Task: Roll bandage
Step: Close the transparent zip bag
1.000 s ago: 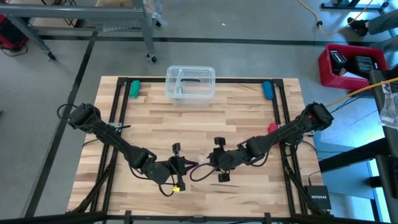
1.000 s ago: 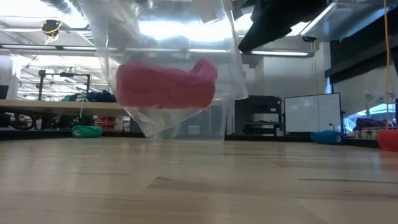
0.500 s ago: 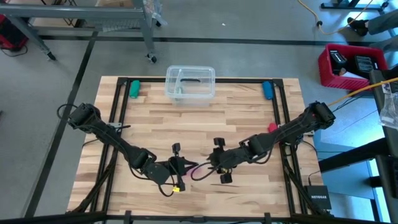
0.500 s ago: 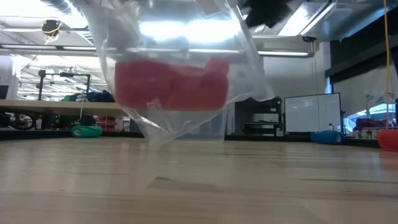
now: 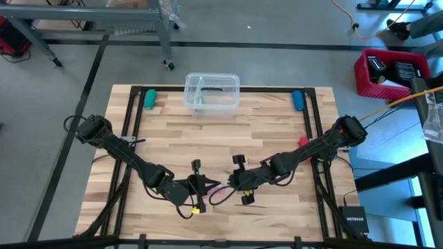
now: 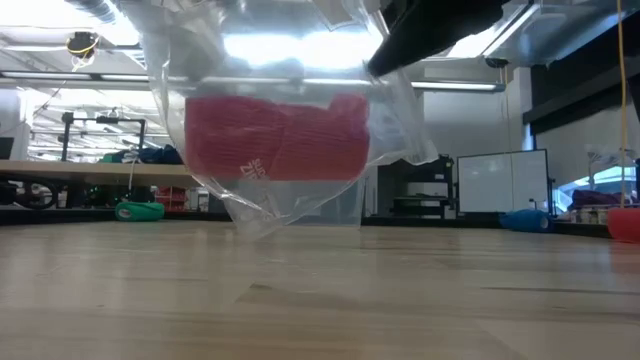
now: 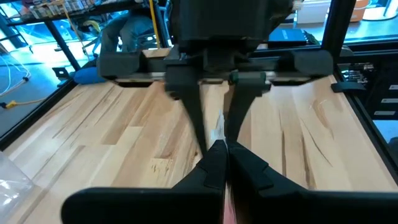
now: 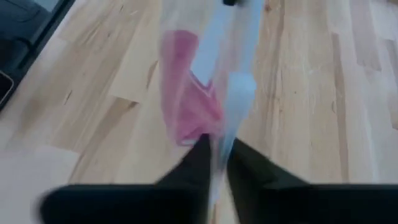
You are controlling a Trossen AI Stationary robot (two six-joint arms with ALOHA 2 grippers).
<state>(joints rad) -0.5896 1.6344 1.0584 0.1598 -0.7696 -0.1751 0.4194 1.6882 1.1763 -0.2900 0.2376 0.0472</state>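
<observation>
A pink bandage [image 6: 275, 135] lies bunched inside a clear plastic bag [image 6: 250, 205], which hangs above the table near its front middle. In the high view a bit of the pink bandage [image 5: 220, 194] shows between the two arms. My left gripper [image 5: 205, 185] comes from the left and is shut on the bag's upper edge. My right gripper [image 5: 232, 183] faces it from the right, its fingers closing on the same plastic. In the right wrist view the bandage [image 8: 186, 106] hangs just beyond the fingers. My left gripper pinches the bag's upper edge [image 7: 219, 134] between its two shut fingers, coming nearly level from the table's left. The bag hangs below, clear of the table. My right gripper has a strip of the bag's clear plastic [image 8: 219, 146] between its closing fingers [image 8: 200, 155], slanting down from the table's right. It meets the left gripper tip to tip, and the bag and bandage hang below it.
A clear plastic container [image 5: 212, 92] stands at the far edge, with a green object [image 5: 149, 98] at the far left and a blue one [image 5: 297, 100] at the far right. A small red object [image 5: 303, 142] lies by the right edge. Bare wood lies between.
My right gripper has shifted a little toward my left gripper. The hanging bag has swung and spread wider on one side. The bandage inside has settled into a broader, flatter lump. More pink now shows between the arms from above.
</observation>
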